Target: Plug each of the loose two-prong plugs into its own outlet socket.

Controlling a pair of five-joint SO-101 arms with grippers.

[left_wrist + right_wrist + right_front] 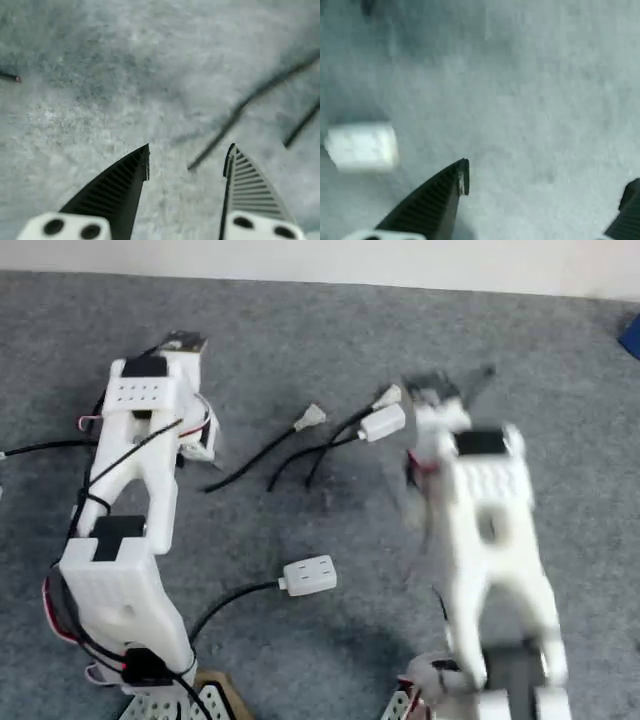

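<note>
Two small white two-prong plugs (310, 418) (388, 396) lie on the grey carpet with their black cords trailing toward the front. Beside them lies a white outlet socket (382, 423), and a second socket block (310, 575) rests nearer the front on its own cord. My right gripper (440, 390) (545, 185) hovers just right of the far plug and socket, open and holding nothing. A white block (362, 146) sits off to one side of its fingers. My left gripper (183, 344) (189, 155) stands open over bare carpet at the far left, with black cords (240, 107) just beyond its fingertips.
The grey carpet (300, 330) covers the whole work area up to a pale wall at the back. A blue object (632, 335) pokes in at the right edge. Both arm bases stand at the front edge.
</note>
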